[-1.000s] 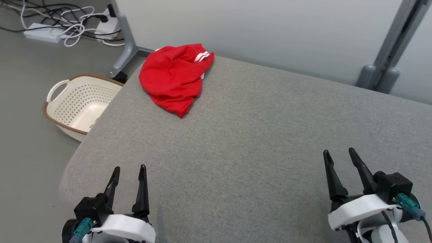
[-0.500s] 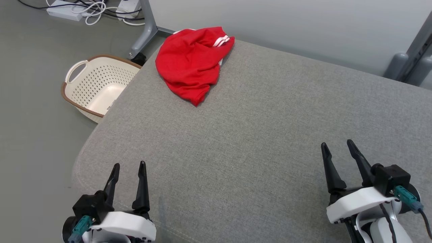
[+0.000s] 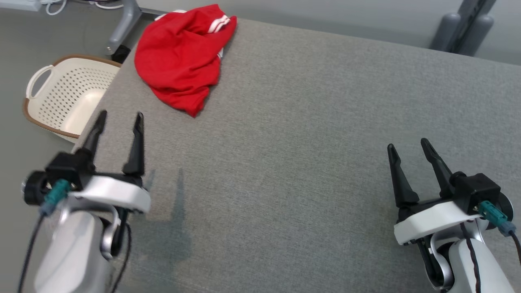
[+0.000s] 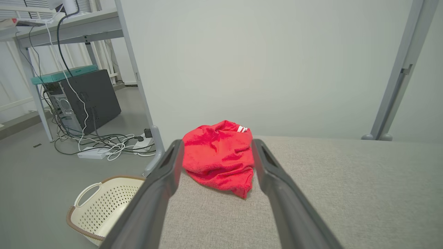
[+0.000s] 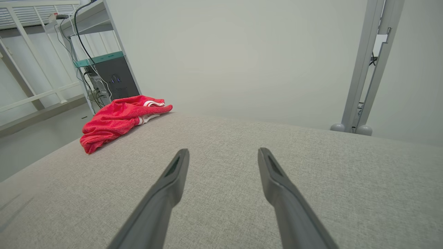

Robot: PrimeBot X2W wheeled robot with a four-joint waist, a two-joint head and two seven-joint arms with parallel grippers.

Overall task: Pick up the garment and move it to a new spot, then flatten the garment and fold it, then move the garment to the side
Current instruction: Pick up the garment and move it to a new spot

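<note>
A crumpled red garment (image 3: 181,61) with white stripes lies at the far left corner of the grey padded table (image 3: 309,134). In the left wrist view the garment (image 4: 219,157) sits straight ahead between the fingers, still some way off. My left gripper (image 3: 120,116) hovers open over the table's left edge, short of the garment and holding nothing. At the near right my right gripper (image 3: 407,144) stands open and empty above the table. The right wrist view shows the garment (image 5: 121,119) far off to its left.
A cream perforated basket (image 3: 61,97) with a brown rim stands on the floor left of the table. Grey frame legs (image 3: 122,20) rise beyond the far left corner, and another post (image 3: 464,24) stands at the far right. Cables and a computer tower (image 4: 86,100) sit further left.
My left arm has risen and reached forward toward the garment. The head camera has shifted, so the whole scene has slid. The right gripper has barely moved, and the garment lies as before.
</note>
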